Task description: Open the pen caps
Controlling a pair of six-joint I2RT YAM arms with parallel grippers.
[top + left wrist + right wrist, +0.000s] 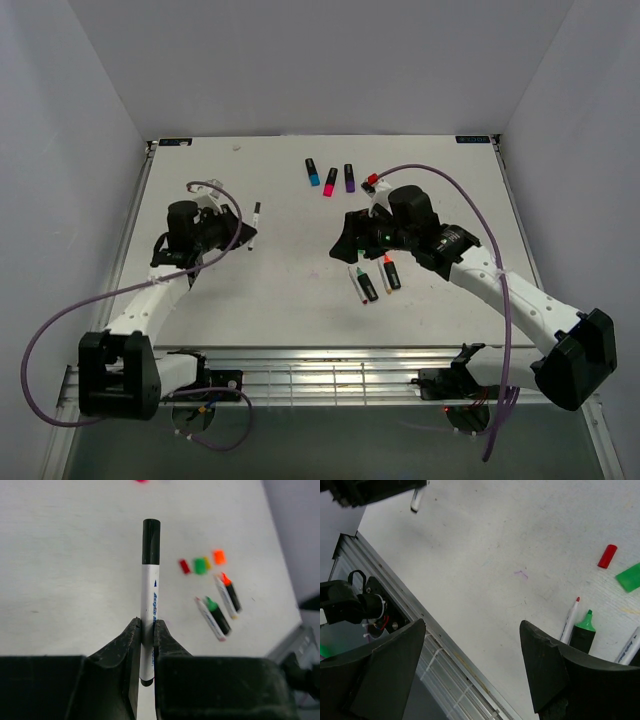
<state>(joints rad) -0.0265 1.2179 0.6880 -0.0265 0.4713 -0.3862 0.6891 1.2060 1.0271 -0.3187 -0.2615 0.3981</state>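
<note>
On white walled-in table [300,300], left tool [146,628] pinching white pen [149,587], right tool [472,625] wide, empty.

Blue print on the white pen [150,597] is unreadable.

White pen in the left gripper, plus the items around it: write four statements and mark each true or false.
1. The left gripper is shut on a white pen. True.
2. The pen's black cap is off. False: it sits on the pen's end.
3. The right gripper holds the green highlighter. False: it is open and empty, and the highlighter lies on the table.
4. A red cap lies loose on the table. True.
</note>
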